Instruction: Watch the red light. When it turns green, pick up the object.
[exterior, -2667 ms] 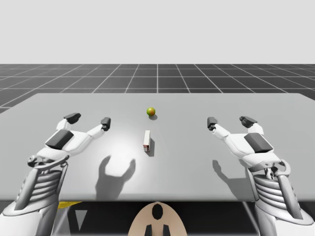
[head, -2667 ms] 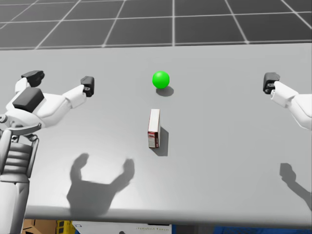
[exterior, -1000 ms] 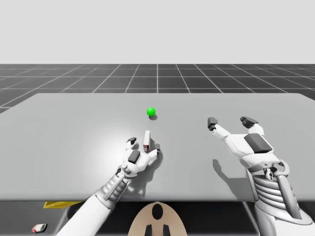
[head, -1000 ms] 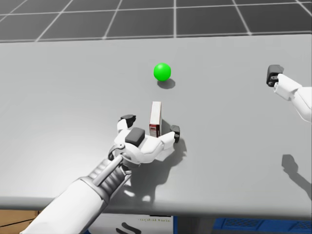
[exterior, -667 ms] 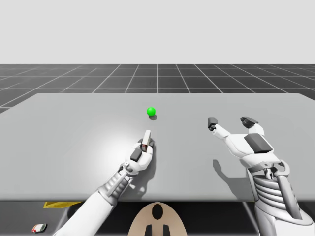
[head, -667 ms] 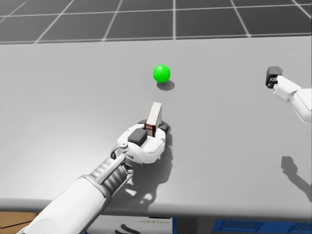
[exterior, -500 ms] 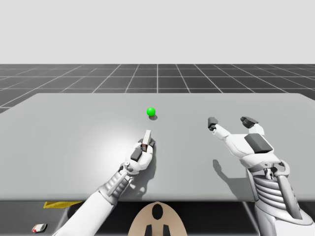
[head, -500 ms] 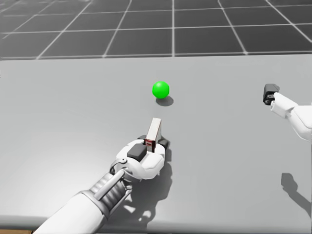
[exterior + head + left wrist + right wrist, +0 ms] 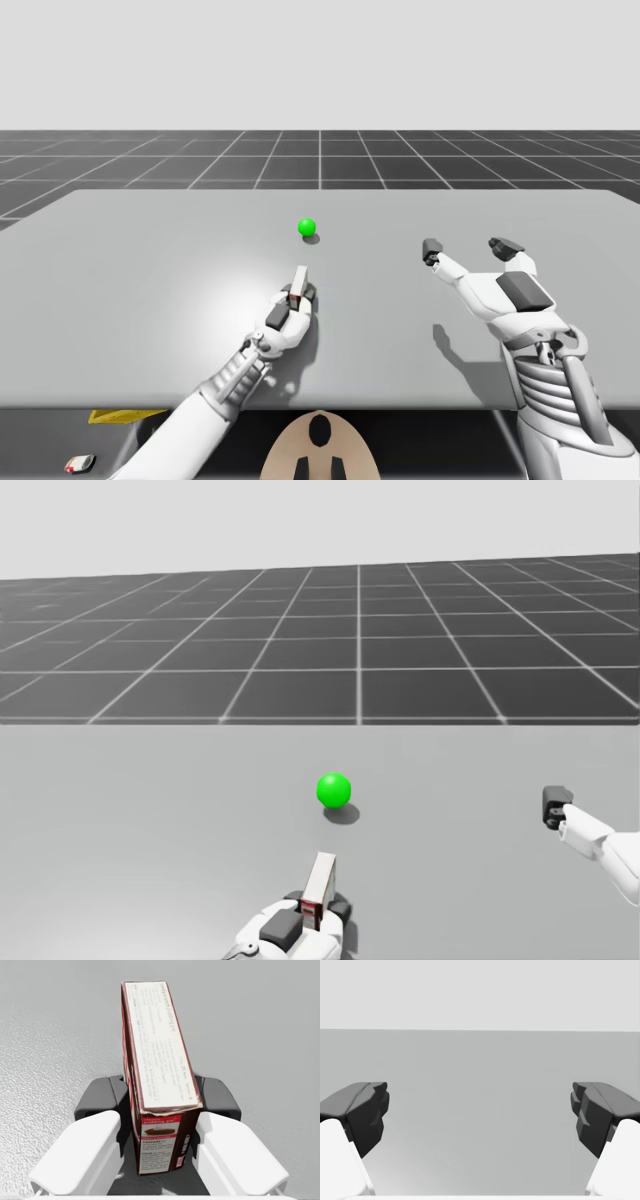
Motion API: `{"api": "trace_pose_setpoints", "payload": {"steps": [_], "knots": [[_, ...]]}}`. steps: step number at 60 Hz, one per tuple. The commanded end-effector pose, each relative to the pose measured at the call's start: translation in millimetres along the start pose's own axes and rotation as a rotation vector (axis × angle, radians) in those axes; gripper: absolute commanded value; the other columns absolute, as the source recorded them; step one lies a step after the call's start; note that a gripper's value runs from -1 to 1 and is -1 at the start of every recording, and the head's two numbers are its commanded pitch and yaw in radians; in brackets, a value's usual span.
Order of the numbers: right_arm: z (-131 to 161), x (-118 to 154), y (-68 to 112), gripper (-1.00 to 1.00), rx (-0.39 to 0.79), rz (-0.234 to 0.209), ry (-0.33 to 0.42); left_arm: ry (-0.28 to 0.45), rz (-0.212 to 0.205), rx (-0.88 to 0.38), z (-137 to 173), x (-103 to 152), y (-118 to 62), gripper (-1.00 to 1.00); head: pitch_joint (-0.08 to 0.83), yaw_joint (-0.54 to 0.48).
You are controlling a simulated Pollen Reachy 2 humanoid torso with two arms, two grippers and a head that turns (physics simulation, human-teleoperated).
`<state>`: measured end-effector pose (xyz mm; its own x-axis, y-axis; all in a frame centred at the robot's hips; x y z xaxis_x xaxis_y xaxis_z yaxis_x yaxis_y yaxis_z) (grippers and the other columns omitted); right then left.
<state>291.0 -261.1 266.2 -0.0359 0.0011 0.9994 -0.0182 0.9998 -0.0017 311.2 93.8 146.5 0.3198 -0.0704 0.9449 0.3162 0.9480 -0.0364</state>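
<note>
Box [image 9: 160,1075]: thin brown-and-white carton, judged light and stiff at the edges but easily dented on its broad faces; held tilted just above the table [image 9: 150,260], on the near side of the green light [image 9: 307,227].
Hold: its near end is pinched across the broad faces by the left gripper [image 9: 159,1099].
Right gripper [image 9: 480,1110]: fingers spread wide, nothing between them.
Hidden: the underside of the carton; whether its far end is touching the table cannot be told.

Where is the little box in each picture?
High view: the box, mid-table in my left gripper, nearer than the green ball.
Head view: bottom edge, below the green ball.
Left wrist view: clamped between the gripper's fingers.
Right wrist view: my right gripper, open, over table.
Shared landmark: the green ball.
</note>
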Motion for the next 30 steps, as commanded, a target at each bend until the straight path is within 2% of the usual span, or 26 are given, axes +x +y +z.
{"api": "trace_pose_setpoints", "payload": {"steps": [1, 6, 9, 11, 16, 24, 30], "knots": [[-0.2, -0.2, 0.3, -1.00, 0.001, 0.002, 0.002, -0.053, 0.107, -0.088, 9.1, 21.6, -40.8, 1.00, 0.285, 0.08], [-0.2, -0.9, 0.3, -1.00, 0.005, -0.005, 0.021, -0.108, 0.114, -0.086, 22.4, 49.8, -33.6, 1.00, 0.287, 0.08], [-0.5, -1.6, -0.3, -1.00, -0.001, 0.013, 0.020, -0.130, 0.110, -0.084, 26.9, 59.8, -30.9, 1.00, 0.287, 0.08], [-0.5, -1.3, -1.5, -1.00, 0.000, -0.001, 0.032, -0.152, 0.110, -0.081, 33.2, 73.4, -27.9, 1.00, 0.287, 0.08], [0.3, -1.7, -1.4, -1.00, 0.008, 0.004, 0.035, -0.195, 0.096, -0.070, 44.7, 97.1, -22.9, 1.00, 0.287, 0.08], [-0.1, -2.9, -1.4, -1.00, 0.013, 0.011, 0.036, -0.270, 0.052, -0.038, 65.5, 137.2, -15.9, 1.00, 0.286, 0.08], [-1.3, -3.7, -1.2, -1.00, -0.002, 0.019, 0.025, -0.365, 0.013, -0.019, 87.3, 175.6, -11.3, 1.00, 0.285, 0.08]]}}
